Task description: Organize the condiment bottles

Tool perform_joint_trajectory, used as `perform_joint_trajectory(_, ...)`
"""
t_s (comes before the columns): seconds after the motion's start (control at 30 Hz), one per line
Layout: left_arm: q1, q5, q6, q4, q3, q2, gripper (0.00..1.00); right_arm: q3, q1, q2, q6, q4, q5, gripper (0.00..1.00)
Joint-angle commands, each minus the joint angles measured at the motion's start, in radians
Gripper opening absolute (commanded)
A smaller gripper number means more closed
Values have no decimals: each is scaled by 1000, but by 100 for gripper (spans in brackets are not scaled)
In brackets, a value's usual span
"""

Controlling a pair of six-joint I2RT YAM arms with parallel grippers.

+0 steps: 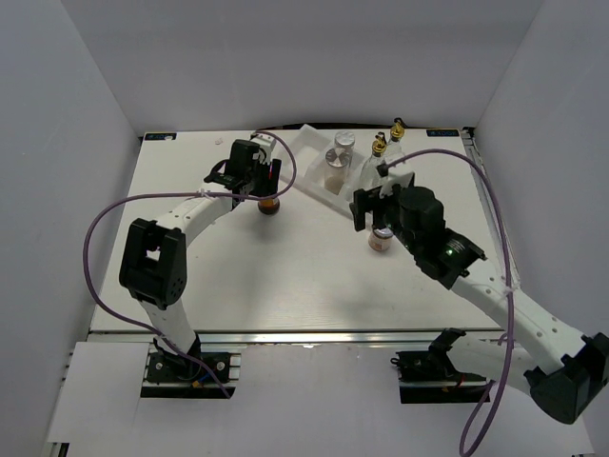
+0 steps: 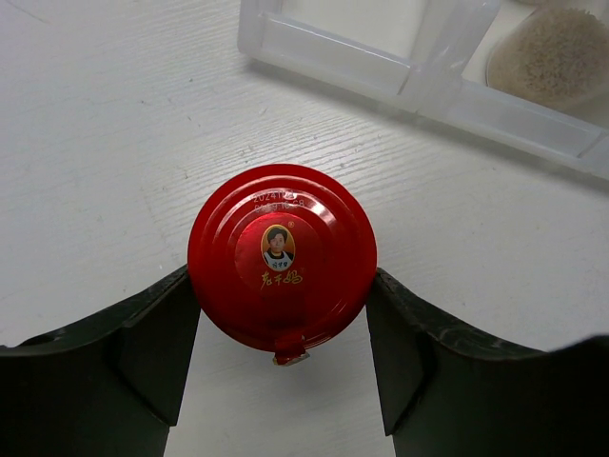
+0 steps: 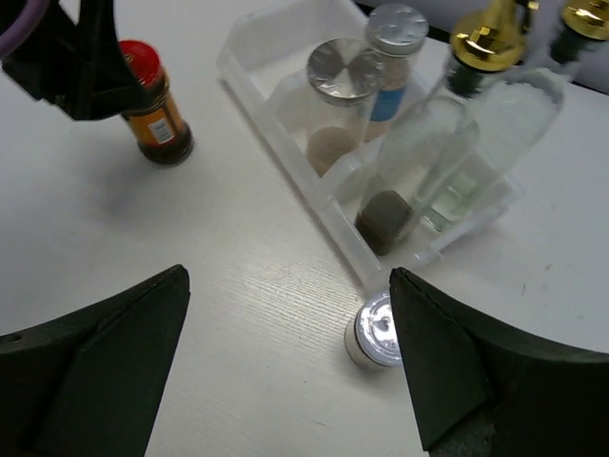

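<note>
Red lid to the lens, the red-lidded jar [image 2: 281,267] stands upright on the table [image 1: 285,286], its long axis vertical, cap up and base on the tabletop. The left gripper [image 2: 282,333] is clamped on it, one black finger pressed against each side of the lid. The jar sits just left of the white three-compartment tray [image 1: 309,143], near it but apart from it.

The tray lies on a diagonal across the far half of the table, from far left to nearer right. Two silver-capped shakers [image 3: 341,76] stand upright together inside it. Two clear glass bottles [image 3: 423,143] stand at its right-hand end, gold spouts pointing up.

The right gripper [image 3: 285,286] hangs with its jaws spread wide, holding nothing. Below it a short jar [image 3: 378,330] with a pale shiny lid stands upright on the table, just outside the tray's near corner. The gripper does not touch it.

The table is white with a faint wood grain. Plain pale grey walls [image 1: 285,57] close it in on three sides, and purple cables [image 1: 95,228] loop from both arms.
</note>
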Motion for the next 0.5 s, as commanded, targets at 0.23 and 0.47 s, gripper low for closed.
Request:
perform_joint_trajectory(0.23,-1,-9,19,17,132,-18,0,-137,-22,-171,132,87,364,89)
perform_joint_trajectory(0.47,-1,5,23,3,255,3,0,-210,-36,-250,149,136,457,89)
